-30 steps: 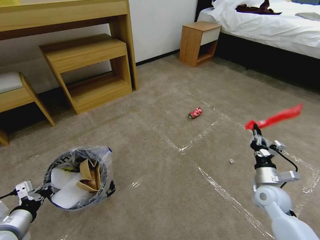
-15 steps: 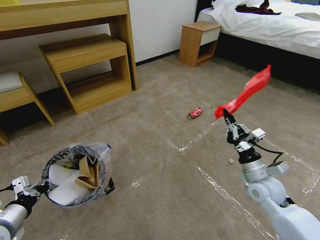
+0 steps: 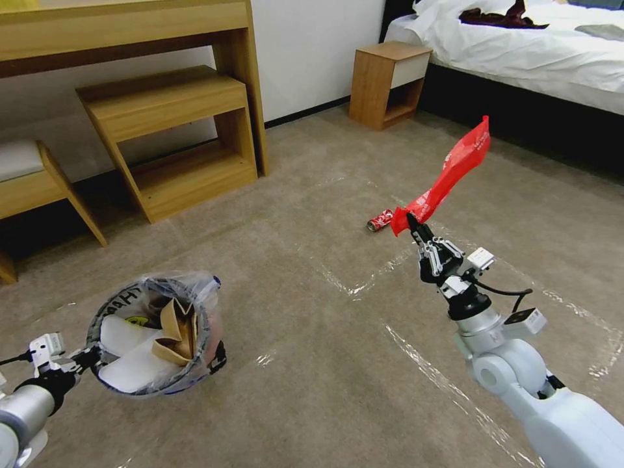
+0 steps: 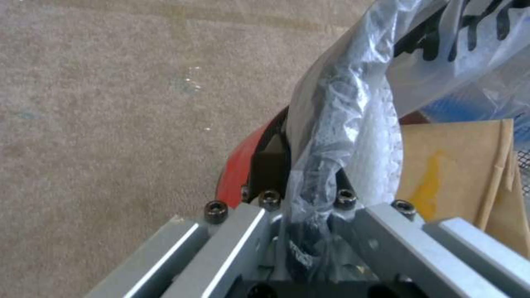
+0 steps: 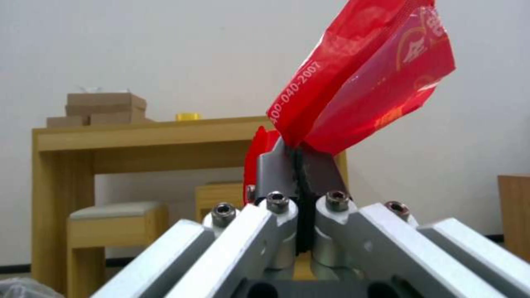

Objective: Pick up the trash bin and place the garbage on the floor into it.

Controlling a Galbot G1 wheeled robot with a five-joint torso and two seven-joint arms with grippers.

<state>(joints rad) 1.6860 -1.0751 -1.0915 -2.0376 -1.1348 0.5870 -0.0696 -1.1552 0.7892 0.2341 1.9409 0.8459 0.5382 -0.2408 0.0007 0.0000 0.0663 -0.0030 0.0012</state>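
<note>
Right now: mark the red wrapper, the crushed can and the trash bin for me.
red wrapper (image 3: 455,170), head view, middle of the wrapper above the right gripper (image 3: 411,223).
crushed can (image 3: 379,221), head view, its side, on the carpet.
trash bin (image 3: 203,311), head view, bag-covered rim, far from the left gripper (image 3: 86,357).

Bright even indoor light, glare on floor tape (image 3: 422,364), soft wrist views, bowed edges

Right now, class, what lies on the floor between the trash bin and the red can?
Head view: bare carpet crossed by tape strips separates trash bin from red can.
</note>
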